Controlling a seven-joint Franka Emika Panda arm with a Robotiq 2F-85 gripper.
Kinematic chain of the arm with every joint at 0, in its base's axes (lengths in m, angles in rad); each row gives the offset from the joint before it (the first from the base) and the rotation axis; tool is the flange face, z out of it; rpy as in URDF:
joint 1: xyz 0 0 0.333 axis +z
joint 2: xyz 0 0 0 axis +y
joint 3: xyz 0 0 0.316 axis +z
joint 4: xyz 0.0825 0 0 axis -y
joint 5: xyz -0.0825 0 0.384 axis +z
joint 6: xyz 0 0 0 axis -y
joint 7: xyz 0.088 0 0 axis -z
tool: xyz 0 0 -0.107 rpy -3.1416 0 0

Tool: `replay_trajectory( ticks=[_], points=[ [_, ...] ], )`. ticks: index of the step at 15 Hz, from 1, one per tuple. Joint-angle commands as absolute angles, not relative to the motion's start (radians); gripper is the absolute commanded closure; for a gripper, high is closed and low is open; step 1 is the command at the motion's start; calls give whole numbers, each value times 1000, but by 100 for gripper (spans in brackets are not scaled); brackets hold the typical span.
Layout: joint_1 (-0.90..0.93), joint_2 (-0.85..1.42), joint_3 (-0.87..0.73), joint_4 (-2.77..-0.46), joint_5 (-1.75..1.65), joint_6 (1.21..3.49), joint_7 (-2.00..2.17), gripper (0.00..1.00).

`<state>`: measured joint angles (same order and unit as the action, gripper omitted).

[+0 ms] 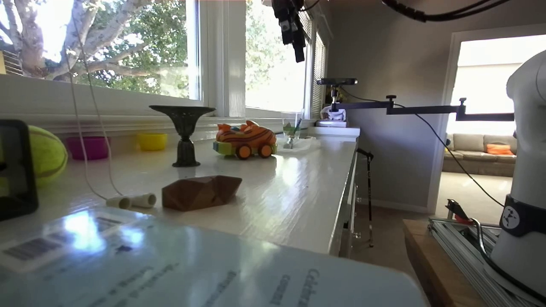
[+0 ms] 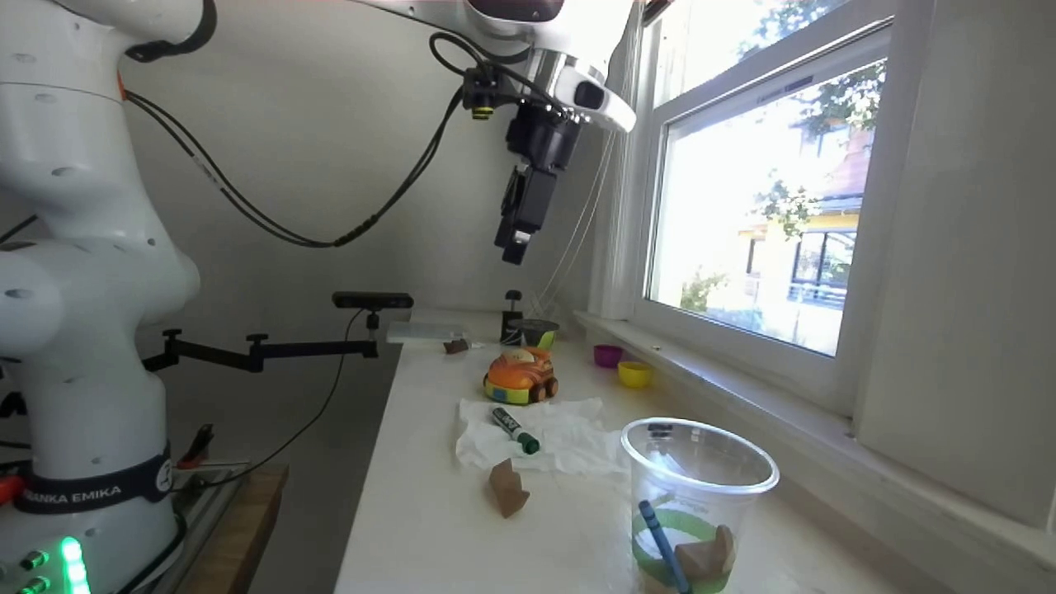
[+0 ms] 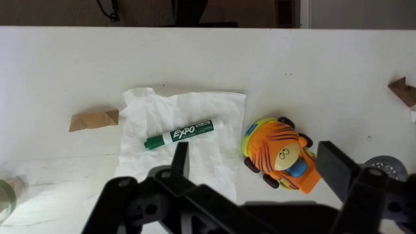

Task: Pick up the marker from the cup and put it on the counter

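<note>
Chief hazard, as I judge it: choosing the wrong target. A green marker (image 3: 184, 134) lies on its side on a crumpled white sheet (image 3: 224, 107) over the worktop (image 3: 195, 58); the clear cup (image 2: 711, 506), where the sentence would have it, holds instead a slim blue stick (image 2: 664, 546), crayon or pen, can't tell. If the green one is meant, the job looks done or nearly so, and a fresh grab would likely roll the round barrel or pinch up the loose sheet. If the blue one is meant, all is to do and the cup is the trouble: thin-walled, probably light, apt to tip should a finger catch its rim. The stick leans low, a brown piece (image 2: 701, 559) beside it, seemingly inside too; a grasp must reach in and may snag both. A straight drop from here might come down on the orange toy car (image 3: 273, 146), which the wrist view shows in the gap of the tool (image 3: 254, 152). Tool wide, nothing held; both exterior views have it well above the worktop. The marker, in the wrist view, lies outside that gap, just past the nearer finger's tip, cap pointing away from the car, well below. The cup stands farther out on that side, cut off by the view's edge.
</note>
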<state>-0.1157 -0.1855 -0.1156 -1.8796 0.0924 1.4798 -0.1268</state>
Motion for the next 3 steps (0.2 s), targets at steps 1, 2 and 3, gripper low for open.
replay_trajectory(
  ticks=[1,2,3],
  points=[
    [-101,-193,-114,-1898,80,1490,-158,0],
    [-96,-196,-110,-1909,77,1495,-162,0],
    [-95,-195,-110,-1908,77,1495,-161,0]
  ],
)
